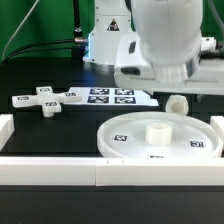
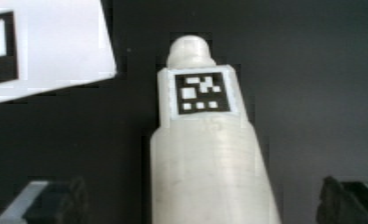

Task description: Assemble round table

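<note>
Nearest on the table (image 1: 60, 132) lies the round disc (image 1: 135, 124), hub up. Just behind it, toward the exterior view's right, rests the leg (image 1: 177, 103), seemingly on its side. The pincer (image 2: 195, 200) hangs released over it, one finger on each flank, neither touching. It should probably centre on the leg before clenching, so the leg does not roll away. Farther back lie the cross-shaped piece (image 1: 48, 99) and the marker board (image 1: 118, 96). There is one of each.

Bright, even light nearly washes out the white disc (image 1: 125, 128) against the black bench (image 1: 60, 130), with only faint shadows. The arm (image 1: 170, 40), close to the lens, is a soft blur. In the wrist view the leg (image 2: 202, 160) looks grainy and the claw fingers (image 2: 35, 200) sink into darkness.
</note>
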Robot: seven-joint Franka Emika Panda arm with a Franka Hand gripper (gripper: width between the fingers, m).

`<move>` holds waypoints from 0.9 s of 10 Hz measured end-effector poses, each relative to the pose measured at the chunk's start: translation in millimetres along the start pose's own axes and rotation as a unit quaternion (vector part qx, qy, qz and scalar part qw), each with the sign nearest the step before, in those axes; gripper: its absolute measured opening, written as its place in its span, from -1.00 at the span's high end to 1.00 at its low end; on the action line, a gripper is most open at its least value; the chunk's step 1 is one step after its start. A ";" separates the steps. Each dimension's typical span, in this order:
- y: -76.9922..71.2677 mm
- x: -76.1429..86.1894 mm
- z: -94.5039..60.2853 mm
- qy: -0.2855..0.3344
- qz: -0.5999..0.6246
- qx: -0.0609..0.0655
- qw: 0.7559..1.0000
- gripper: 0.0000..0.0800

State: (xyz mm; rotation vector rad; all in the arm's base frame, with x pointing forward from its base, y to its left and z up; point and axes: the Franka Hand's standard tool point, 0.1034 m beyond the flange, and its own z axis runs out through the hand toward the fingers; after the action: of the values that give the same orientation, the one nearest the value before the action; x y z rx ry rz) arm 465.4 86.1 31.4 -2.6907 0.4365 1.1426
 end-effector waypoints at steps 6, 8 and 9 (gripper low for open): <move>0.8 8.5 12.6 -0.084 0.000 -0.010 0.996 -0.62; -0.9 10.6 14.9 -0.079 0.000 -0.010 0.997 -0.62; -1.3 11.2 16.0 -0.077 -0.001 -0.011 0.997 -0.62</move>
State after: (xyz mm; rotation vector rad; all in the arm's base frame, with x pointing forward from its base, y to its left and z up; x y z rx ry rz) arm 462.6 89.6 12.3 -2.5948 0.3999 1.3499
